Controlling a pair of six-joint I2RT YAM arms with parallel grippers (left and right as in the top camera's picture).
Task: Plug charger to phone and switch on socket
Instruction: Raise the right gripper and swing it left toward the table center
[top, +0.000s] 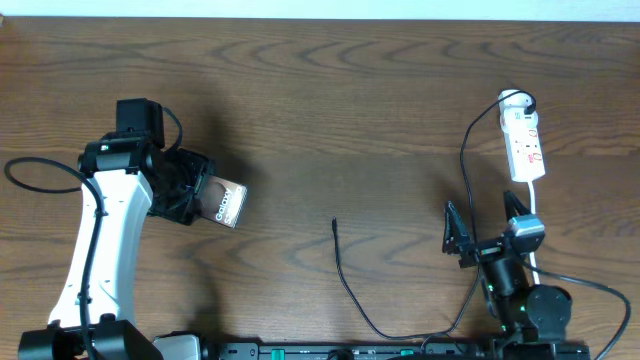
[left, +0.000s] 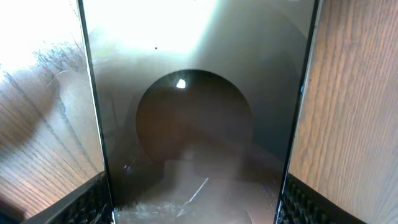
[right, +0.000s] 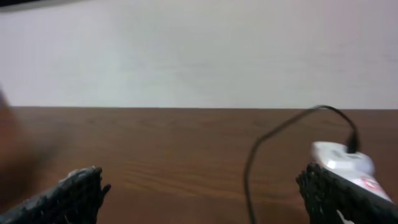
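Left hand (top: 198, 197): closed on the phone (top: 227, 203). It holds one end, so the other end sticks out past the fingers (left: 93, 202).
Why held so: I think the free end is kept clear so that you can push the plug in there. I cannot see the hole for it.
Right hand (top: 482, 222): wide open, with nothing in it.
Charger (top: 345, 275): its tip lies on the counter (top: 330, 90), off to the left of your right hand and between the two hands. Nothing touches it.
Socket (top: 524, 140): on the counter just ahead of your right hand, on its right finger's side. The far end of the charger is plugged in there.
Next, I think: the right hand is open and close by, so it can pick up the tip.
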